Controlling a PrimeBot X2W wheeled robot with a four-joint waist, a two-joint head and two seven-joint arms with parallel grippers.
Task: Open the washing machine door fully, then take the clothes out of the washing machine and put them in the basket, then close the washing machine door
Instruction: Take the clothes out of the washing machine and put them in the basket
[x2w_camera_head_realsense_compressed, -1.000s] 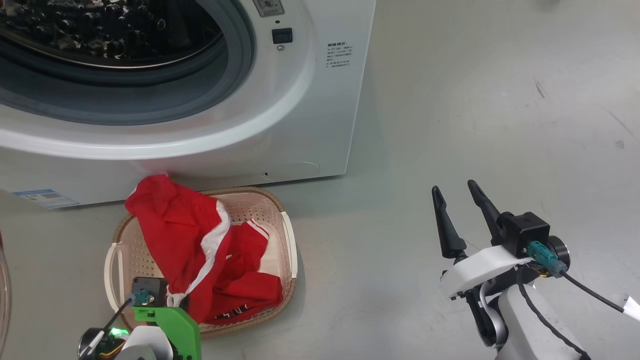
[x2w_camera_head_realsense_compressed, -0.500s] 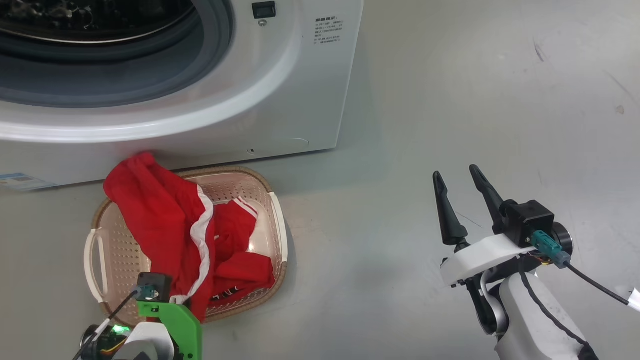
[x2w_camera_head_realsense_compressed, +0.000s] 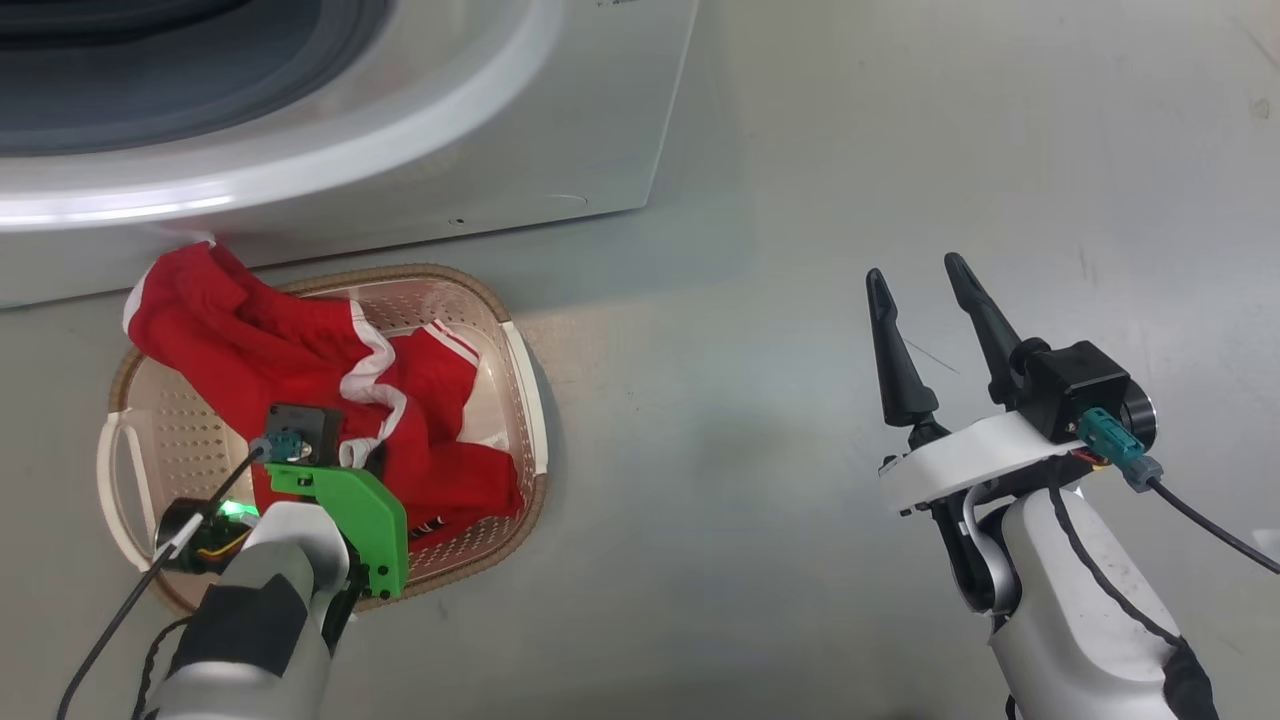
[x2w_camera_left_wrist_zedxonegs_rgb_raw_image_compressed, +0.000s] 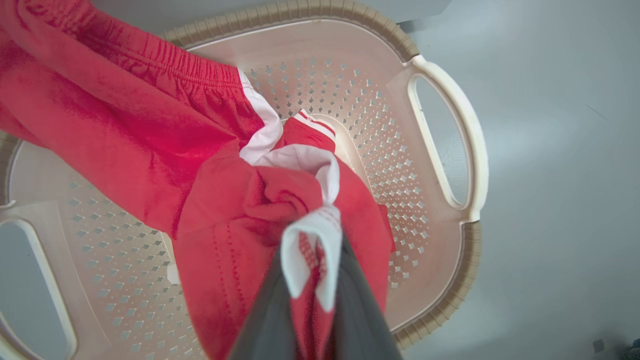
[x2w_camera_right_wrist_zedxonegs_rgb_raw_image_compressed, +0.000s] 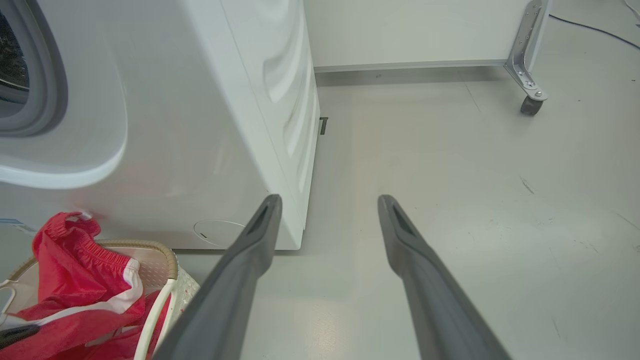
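Head view, starting at the left: the basket (x2w_camera_head_realsense_compressed: 400, 272) sits on the floor (x2w_camera_head_realsense_compressed: 750, 450) just in front of the washing machine (x2w_camera_head_realsense_compressed: 560, 120). The clothes (x2w_camera_head_realsense_compressed: 230, 340) lie mostly inside it. One red leg with an elastic waistband is draped over the far rim and bunches up against the machine's base.

In the left wrist view, the left gripper (x2w_camera_left_wrist_zedxonegs_rgb_raw_image_compressed: 320, 247) hangs over the basket with its fingers clamped on a bunched fold of red fabric and white trim. The rest of the garment sags away from that pinch.

The fabric looks thin, light and limp, so it should fold and trail rather than hold any shape. It is not fragile, but it is smooth enough to slip out of a shallow pinch. A gathered fold or the thicker waistband looks like the safest place to take hold. The part lying over the rim probably needs lifting clear of the edge so it does not snag or drag the light basket.

Far to the right, the right gripper (x2w_camera_head_realsense_compressed: 912, 268) hovers above bare floor, well apart from the basket, with its fingers spread wide and nothing between them.
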